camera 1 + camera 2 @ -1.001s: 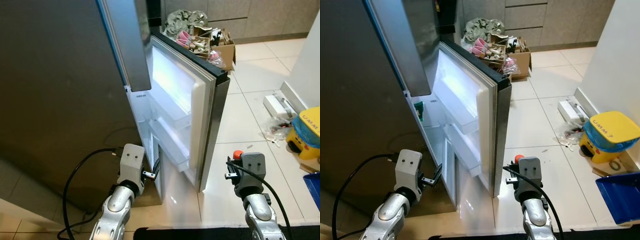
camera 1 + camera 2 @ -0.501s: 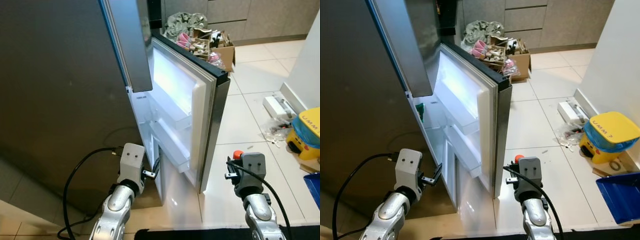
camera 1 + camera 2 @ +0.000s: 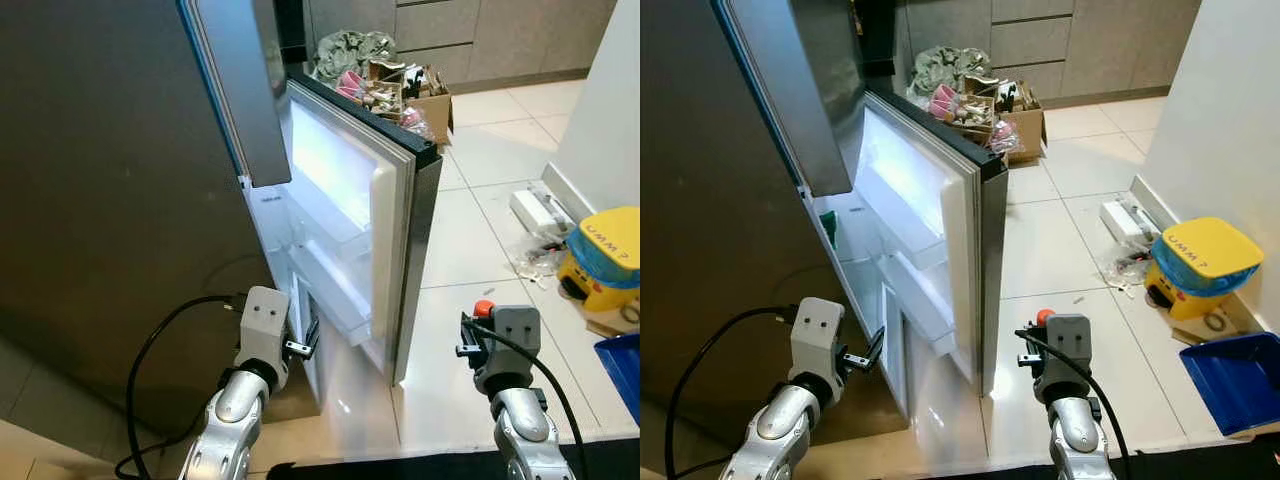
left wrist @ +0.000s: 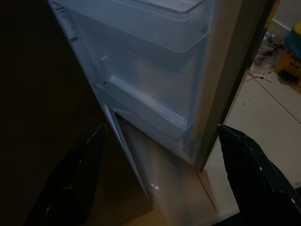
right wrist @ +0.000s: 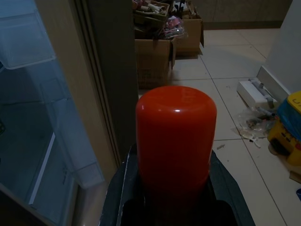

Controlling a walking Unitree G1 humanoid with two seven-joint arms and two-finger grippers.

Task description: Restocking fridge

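A dark grey fridge (image 3: 110, 200) stands at my left, its lower door (image 3: 395, 230) swung wide open. White door shelves (image 3: 335, 290) line the inside, also seen close up as door shelves (image 4: 155, 99). My left gripper (image 3: 305, 345) sits low at the foot of the opening, and in the left wrist view the left gripper (image 4: 160, 132) is open with nothing between its fingers. Right of the door edge, my right gripper (image 5: 173, 157) is shut on a red-capped container (image 5: 176, 136), whose red top (image 3: 1044, 317) shows above the wrist.
A cardboard box (image 3: 425, 95) full of clutter stands behind the door by the grey cabinets. On the tiled floor at right are a white device (image 3: 535, 205), a yellow-lidded bin (image 3: 605, 255) and a blue tray (image 3: 1230, 380). A white wall (image 3: 1230, 100) closes off the right side.
The whole picture has slid a little to the left, so the camera has turned. Both arms keep their pose, and the right gripper still holds the red-capped container.
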